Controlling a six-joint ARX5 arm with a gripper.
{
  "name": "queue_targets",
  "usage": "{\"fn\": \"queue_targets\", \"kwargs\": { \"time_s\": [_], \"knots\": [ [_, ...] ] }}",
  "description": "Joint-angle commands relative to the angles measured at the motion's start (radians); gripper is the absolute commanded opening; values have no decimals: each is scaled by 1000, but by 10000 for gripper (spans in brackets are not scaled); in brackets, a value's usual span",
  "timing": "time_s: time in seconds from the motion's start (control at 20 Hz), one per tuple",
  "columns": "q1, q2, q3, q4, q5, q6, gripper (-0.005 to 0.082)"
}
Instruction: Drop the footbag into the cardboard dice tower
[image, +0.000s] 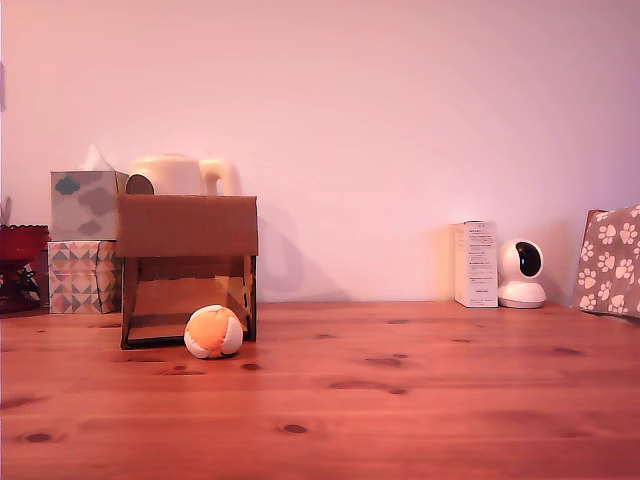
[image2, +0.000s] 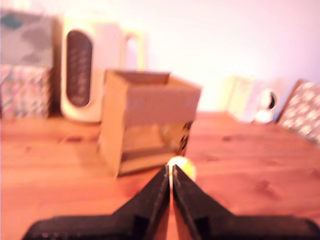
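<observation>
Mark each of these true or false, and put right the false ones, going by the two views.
1. The footbag lies on the table at the foot of the cardboard dice tower. True.
2. The tool is clamped on the footbag. False: its fingers are closed together with nothing between them, and the footbag sits on the table beyond their tips.
3. Two tissue boxes are stacked to the exterior view's left of the tower. True.
4. The small white camera stands on top of the tower. False: it stands on the table far to the exterior view's right, beside a white carton.
5. The tower's top is open in the wrist view. True.
</observation>
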Motion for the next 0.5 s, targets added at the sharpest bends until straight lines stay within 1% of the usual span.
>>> {"fn": "queue_targets", "kwargs": {
  "time_s": [0.0, 0.15, 0.35, 0.4, 0.45],
  "knots": [
    [-18, 50, 2, 22, 10, -7, -24],
    [-73, 165, 5, 91, 19, -6, -24],
    [-177, 370, 5, 200, 16, 2, -24],
    [-204, 426, 5, 237, 5, 3, -24],
    [-229, 488, 5, 268, -20, 2, -24]
  ]
}}
